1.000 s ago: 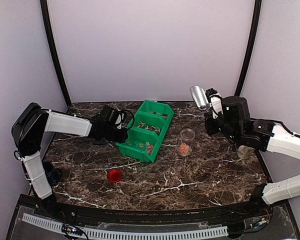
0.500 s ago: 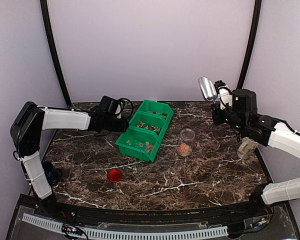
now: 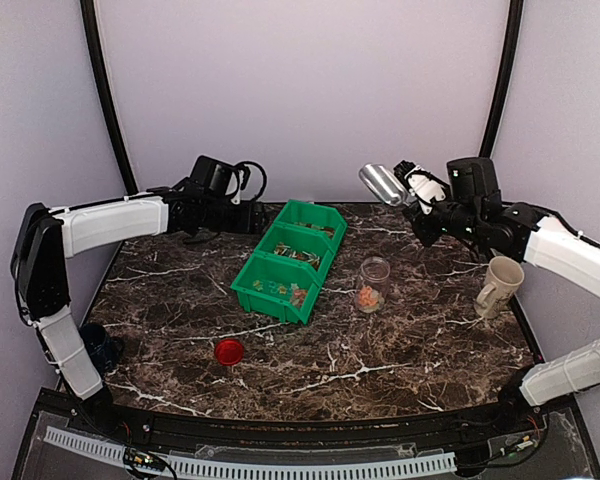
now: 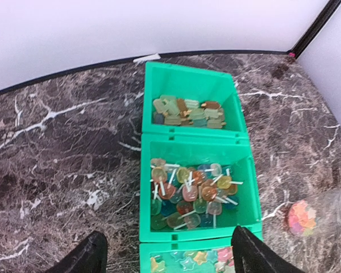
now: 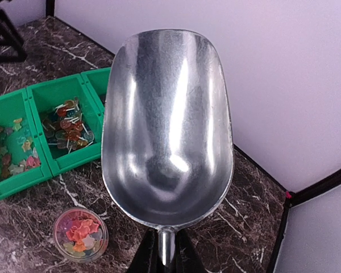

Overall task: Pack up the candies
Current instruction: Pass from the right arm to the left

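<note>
Your left gripper hangs above the green bin, its two dark fingers spread wide with nothing between them. Your right gripper is clamped on the thin handle of a metal scoop, which is raised high over the far right of the table with its bowl empty.

The candies lie in the bin's three compartments: flat tan and green pieces at the far end, lollipops on white sticks in the middle, star shapes nearest. A few more sit in the bottom of a clear jar just beside the bin. A red lid lies well apart, toward the near edge.

Expect these risks:
- The bin looks light and nothing braces it, so a scoop pushed into it may slide or tip it.
- The scoop's mouth looks wider than the jar's, so a fast pour would likely scatter candies over the marble.
- Lollipop sticks may snag and hang over the scoop's rim.
- The narrow handle could twist in the grip under load.
</note>
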You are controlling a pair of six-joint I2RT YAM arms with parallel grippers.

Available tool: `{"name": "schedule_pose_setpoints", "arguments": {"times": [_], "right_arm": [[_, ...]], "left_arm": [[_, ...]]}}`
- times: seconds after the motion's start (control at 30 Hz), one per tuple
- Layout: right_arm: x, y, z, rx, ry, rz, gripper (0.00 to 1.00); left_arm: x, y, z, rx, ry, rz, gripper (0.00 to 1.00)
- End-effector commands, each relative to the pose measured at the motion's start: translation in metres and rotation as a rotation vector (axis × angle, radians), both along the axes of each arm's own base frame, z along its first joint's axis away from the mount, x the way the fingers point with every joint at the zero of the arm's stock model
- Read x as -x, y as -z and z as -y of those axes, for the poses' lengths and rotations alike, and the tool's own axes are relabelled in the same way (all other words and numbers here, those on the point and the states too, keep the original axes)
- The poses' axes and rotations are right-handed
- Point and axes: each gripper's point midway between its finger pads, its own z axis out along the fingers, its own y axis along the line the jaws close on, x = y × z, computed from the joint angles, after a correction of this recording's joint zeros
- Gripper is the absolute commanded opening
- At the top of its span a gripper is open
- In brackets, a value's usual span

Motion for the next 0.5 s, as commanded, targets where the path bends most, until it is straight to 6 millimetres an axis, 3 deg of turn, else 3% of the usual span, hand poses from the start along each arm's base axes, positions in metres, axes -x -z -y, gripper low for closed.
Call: {"name": "schedule_pose_setpoints", "arguments": {"times": [0.0, 0.17, 0.47], "right_arm": [[-0.001, -0.013, -0.019, 0.143, -0.171, 0.006, 0.00], [0.001, -0.010, -0.040, 0.222, -0.336, -0.002, 0.00], [0.000, -0.005, -0.062, 0.352, -0.534, 0.049, 0.00]], "left_arm": [[0.010, -0.066, 0.014, 0.092, 0.110, 0.063, 0.79], [0.015, -0.095, 0.040, 0.164, 0.237, 0.067, 0.80], [0.016, -0.121, 0.072, 0.327, 0.377, 0.028, 0.81]]}}
